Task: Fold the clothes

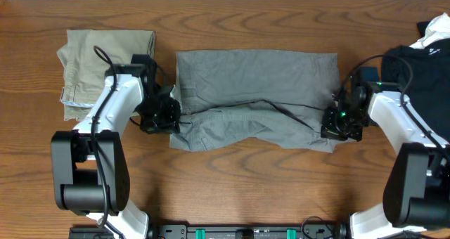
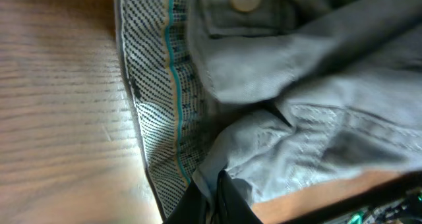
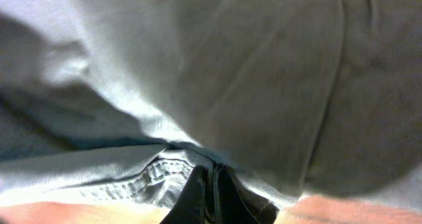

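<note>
Well — wrinkled mid-grey shorts [image 1: 256, 77], dotted teal-striped waistband lining [image 2: 158, 85] outward.

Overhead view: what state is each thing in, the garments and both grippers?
grey shorts, laid out, wrinkled, pinched at both ends
left gripper, shut on grey shorts
right gripper, shut on grey shorts
khaki trousers, folded, untouched
black garment, bunched, partly out of frame

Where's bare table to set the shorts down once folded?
Bare table lies in front of the grey shorts, toward the near edge, plus a thin strip behind them. Crowded: khaki trousers beyond the left gripper, black garment beyond the right gripper.
</note>
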Tool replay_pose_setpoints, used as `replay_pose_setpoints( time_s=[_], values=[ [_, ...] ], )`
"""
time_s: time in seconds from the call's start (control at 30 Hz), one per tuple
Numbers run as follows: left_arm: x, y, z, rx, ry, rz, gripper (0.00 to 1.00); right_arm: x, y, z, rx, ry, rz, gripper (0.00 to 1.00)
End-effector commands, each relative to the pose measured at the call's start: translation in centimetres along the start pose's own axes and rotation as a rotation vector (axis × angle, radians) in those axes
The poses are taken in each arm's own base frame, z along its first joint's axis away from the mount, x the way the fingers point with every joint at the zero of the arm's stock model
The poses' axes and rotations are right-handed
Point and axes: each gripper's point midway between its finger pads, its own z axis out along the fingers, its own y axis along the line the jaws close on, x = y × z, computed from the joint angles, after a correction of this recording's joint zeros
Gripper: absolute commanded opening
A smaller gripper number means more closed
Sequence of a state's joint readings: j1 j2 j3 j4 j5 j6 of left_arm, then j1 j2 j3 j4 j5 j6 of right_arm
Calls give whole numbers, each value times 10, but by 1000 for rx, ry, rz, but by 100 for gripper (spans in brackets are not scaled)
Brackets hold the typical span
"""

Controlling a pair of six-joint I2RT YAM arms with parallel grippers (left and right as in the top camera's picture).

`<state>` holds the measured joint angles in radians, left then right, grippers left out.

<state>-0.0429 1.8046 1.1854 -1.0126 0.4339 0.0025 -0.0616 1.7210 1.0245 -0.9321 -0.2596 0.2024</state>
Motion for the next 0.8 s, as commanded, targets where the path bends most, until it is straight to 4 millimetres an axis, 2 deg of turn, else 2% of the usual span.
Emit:
replay_pose_setpoints(
  time_s=[0.0, 0.17, 0.4, 0.5, 0.63, 0.77],
  values=[
    [1, 4, 8, -8, -11, -25, 6, 0, -10, 15, 69, 22, 28, 1],
    [-12, 5, 12, -4, -68, -9, 6, -8, -14, 34, 73, 37, 43, 1],
    [-34, 8, 11, -26, -153, 20, 6, -31, -14, 54, 59, -21, 37, 1],
    [-45, 8, 12, -27, -191, 35, 6, -45, -11, 55, 47, -70, 25, 1],
    [-71, 8, 16, -20, -269, 64, 6, -68, -5, 53, 24, -164, 2, 1],
    [-97, 22, 25, -81, -342, 77, 6, -93, 2, 47, -1, -267, -23, 1]
  ],
)
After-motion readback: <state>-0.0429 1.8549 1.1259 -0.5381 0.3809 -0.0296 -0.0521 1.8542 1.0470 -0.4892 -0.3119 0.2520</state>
